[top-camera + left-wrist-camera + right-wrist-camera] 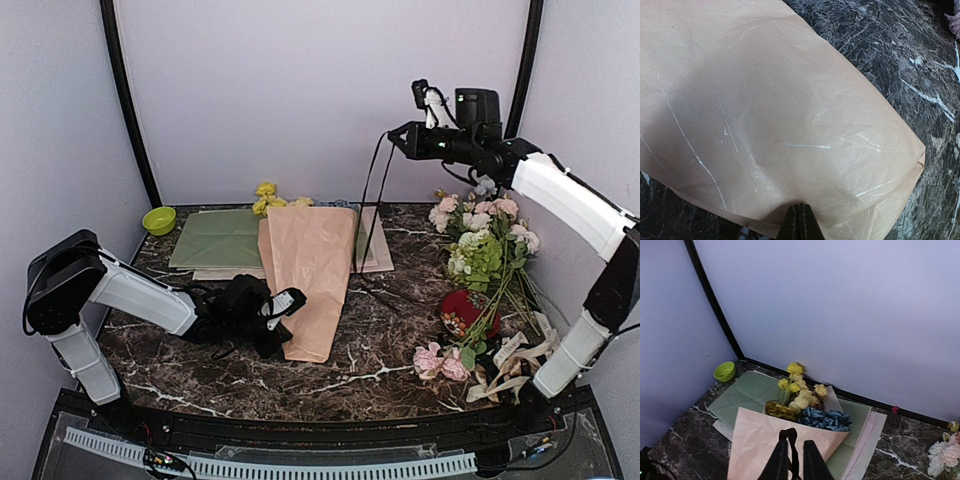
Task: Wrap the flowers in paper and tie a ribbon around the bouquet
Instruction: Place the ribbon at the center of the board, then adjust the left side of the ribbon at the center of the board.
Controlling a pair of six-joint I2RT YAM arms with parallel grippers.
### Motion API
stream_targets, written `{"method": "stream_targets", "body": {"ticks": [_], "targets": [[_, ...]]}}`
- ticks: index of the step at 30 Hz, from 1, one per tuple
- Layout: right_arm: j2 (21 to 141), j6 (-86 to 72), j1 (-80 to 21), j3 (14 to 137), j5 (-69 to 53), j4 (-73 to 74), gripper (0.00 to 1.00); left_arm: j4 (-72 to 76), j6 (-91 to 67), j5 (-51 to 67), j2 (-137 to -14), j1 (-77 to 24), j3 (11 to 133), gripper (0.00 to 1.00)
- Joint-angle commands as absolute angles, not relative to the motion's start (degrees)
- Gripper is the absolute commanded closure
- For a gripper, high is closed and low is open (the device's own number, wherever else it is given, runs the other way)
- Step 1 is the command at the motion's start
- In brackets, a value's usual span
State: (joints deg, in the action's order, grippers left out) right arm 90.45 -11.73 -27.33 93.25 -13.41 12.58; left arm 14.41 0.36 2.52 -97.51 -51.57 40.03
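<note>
The bouquet (310, 270) lies on the marble table, a peach-pink paper (790, 110) cone with its narrow end toward me. Yellow flowers (800, 390) and a blue hydrangea head (825, 418) poke out of the wide far end. My left gripper (290, 300) is shut, its tips (800, 206) pressed against the cone's near edge. The right gripper (395, 135) is raised high above the bouquet. Its jaws (797, 441) stand slightly apart, open. The thin dark ribbon (788, 430) loops over its left fingertip and hangs down to the table (372, 200).
A green sheet (215, 238) and pale sheets lie under the bouquet's far end. A lime bowl (159, 220) sits at the back left. On the right lie pink-white roses with greenery (480, 230), a red object (462, 310) and cream ribbons (515, 360).
</note>
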Motion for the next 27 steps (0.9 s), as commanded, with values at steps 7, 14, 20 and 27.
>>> {"method": "stream_targets", "body": {"ticks": [7,14,20,27], "targets": [[122.6,-6.2,-22.3,121.8,10.4,50.3,0.53,4.0,0.3,4.8,-101.1,-51.9,38.3,1.00],[120.9,-6.3,-22.1,110.7,5.6,54.6,0.54,3.7,0.0,4.4,-100.8,-51.9,38.3,1.00],[110.8,-8.6,-25.3,90.9,-3.7,51.8,0.62,3.3,0.0,4.3,-101.2,-51.9,38.7,1.00],[110.0,-8.4,-34.5,81.9,-2.6,53.6,0.58,3.0,0.0,4.6,-101.3,-51.9,38.9,1.00]]}}
